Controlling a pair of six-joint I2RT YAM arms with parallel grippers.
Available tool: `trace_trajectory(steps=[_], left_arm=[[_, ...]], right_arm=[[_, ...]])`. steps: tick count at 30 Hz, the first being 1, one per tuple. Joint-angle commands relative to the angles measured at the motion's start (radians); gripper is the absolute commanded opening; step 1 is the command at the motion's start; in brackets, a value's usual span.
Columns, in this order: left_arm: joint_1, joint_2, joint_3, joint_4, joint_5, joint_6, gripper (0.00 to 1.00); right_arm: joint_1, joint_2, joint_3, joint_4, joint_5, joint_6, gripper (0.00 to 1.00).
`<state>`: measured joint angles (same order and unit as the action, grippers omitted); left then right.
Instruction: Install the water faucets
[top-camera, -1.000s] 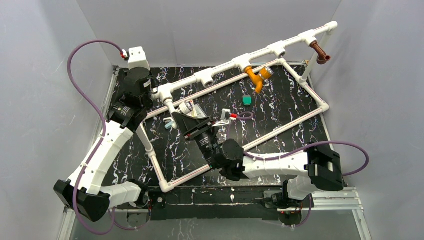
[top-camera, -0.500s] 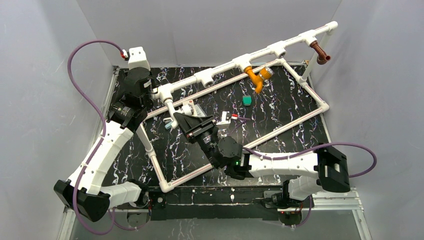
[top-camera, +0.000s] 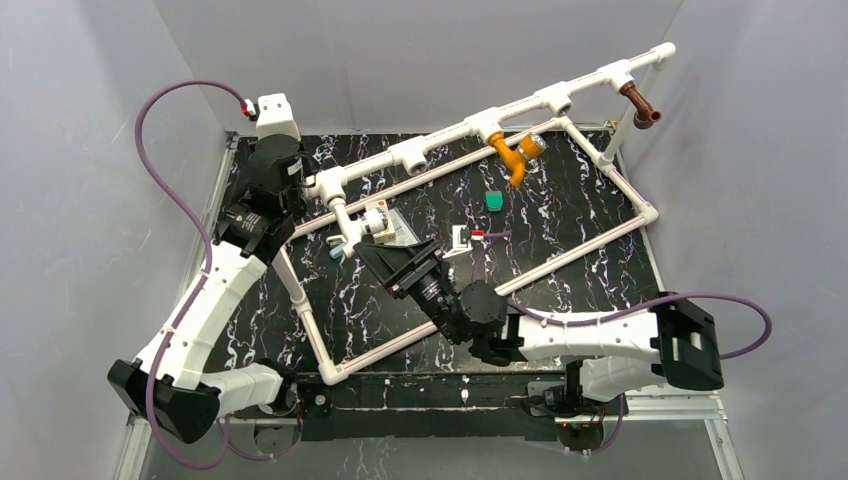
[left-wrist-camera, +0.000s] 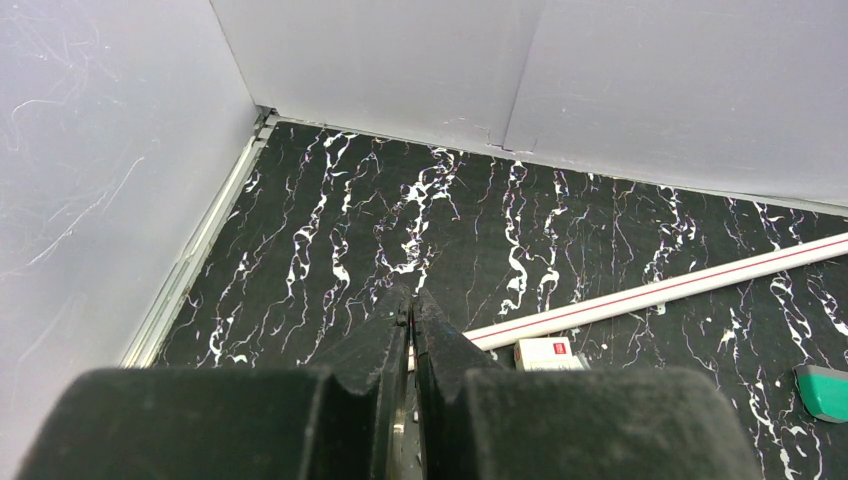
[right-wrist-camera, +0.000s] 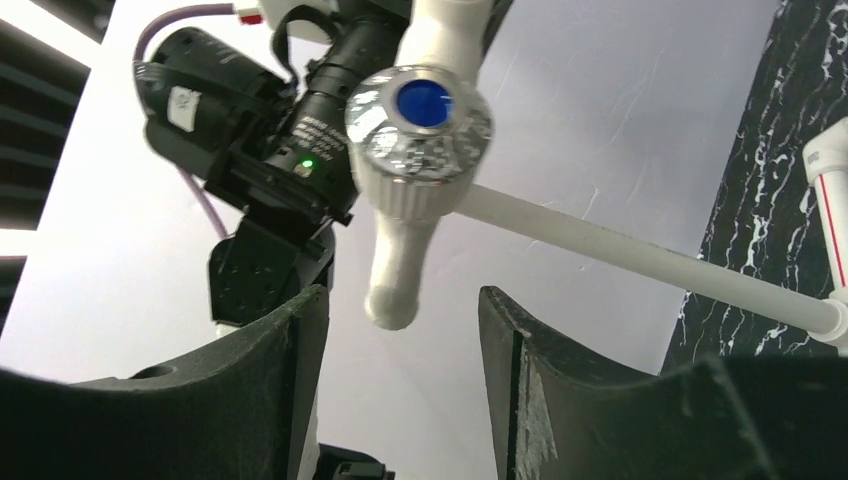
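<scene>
The orange faucet (top-camera: 512, 155) and the reddish-brown faucet (top-camera: 640, 105) sit in fittings on the raised white pipe frame (top-camera: 440, 140). The white faucet (top-camera: 352, 222), with a silvery knob with a blue dot (right-wrist-camera: 420, 130), hangs from the frame's left T-fitting. My right gripper (top-camera: 378, 247) is open just below it. In the right wrist view the spout tip (right-wrist-camera: 392, 298) hangs between the spread fingers of the gripper (right-wrist-camera: 400, 292), touching neither. My left gripper (top-camera: 296, 192) is beside that T-fitting; in the left wrist view it (left-wrist-camera: 411, 300) is shut and empty.
A small teal piece (top-camera: 493, 201) lies on the black marbled table (top-camera: 560, 215) inside the frame; it also shows in the left wrist view (left-wrist-camera: 825, 390). A small white box with a red label (left-wrist-camera: 550, 351) lies by the red-striped pipe (left-wrist-camera: 680, 290). Grey walls close in the back and sides.
My right arm has swung its elbow to the right and the gripper has drawn back a little toward the lower right, uncovering the white faucet's knob. The left arm has not moved.
</scene>
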<state>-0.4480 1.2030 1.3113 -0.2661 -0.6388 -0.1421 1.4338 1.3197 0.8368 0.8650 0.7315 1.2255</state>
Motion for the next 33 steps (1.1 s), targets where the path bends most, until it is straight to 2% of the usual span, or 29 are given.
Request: trace_trajectory(steps=[1,7,11,14,17,19,26,28,33], left_arm=[[-0.049,0.119,-0.152,-0.405,0.130,-0.008,0.04],[-0.050,0.127,-0.147,-0.412,0.130,-0.009,0.04],[-0.051,0.131,-0.144,-0.412,0.128,-0.008,0.04],[-0.051,0.134,-0.144,-0.411,0.130,-0.010,0.04],[-0.051,0.139,-0.145,-0.412,0.131,-0.010,0.04],[-0.051,0.141,-0.144,-0.411,0.130,-0.010,0.04],[-0.052,0.141,-0.145,-0.411,0.130,-0.010,0.04],[-0.052,0.141,-0.145,-0.412,0.130,-0.010,0.04],[-0.052,0.149,-0.140,-0.416,0.132,-0.012,0.03]], right_arm=[[-0.001,-0.078,-0.014,-0.001,-0.066,-0.128,0.64],[-0.001,-0.131,-0.068,-0.001,-0.145,-0.322,0.64],[-0.002,-0.181,-0.057,-0.077,-0.191,-0.540,0.65],[-0.002,-0.223,-0.030,-0.173,-0.192,-0.744,0.65],[-0.002,-0.260,-0.039,-0.187,-0.169,-0.948,0.66],[-0.003,-0.282,-0.044,-0.195,-0.210,-1.130,0.69],[-0.001,-0.316,0.003,-0.341,-0.301,-1.600,0.75],[-0.001,-0.323,-0.010,-0.330,-0.281,-1.738,0.75],[0.000,-0.313,-0.091,-0.182,-0.273,-2.149,0.77]])
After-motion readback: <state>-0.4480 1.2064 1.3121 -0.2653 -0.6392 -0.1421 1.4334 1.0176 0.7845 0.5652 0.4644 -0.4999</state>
